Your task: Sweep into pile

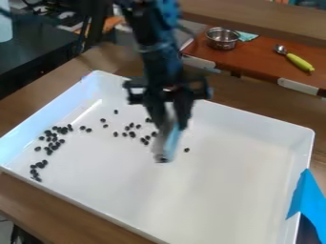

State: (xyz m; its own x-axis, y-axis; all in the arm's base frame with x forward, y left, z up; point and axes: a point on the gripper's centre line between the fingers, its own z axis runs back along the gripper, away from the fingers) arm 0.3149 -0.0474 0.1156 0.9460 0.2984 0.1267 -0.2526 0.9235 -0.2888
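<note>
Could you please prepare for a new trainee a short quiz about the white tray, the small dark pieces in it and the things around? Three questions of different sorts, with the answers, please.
1. Multiple choice: in the camera view, on which side of the gripper do most of the dark pieces lie?
A) left
B) right
C) equally on both sides

2. True or false: all the dark pieces in the white tray are already in one single pile.

3. Fill in: beyond the tray, a round metal ____ stands near a spoon with a yellow-green handle.

Key: 1: A; 2: false; 3: bowl
</note>
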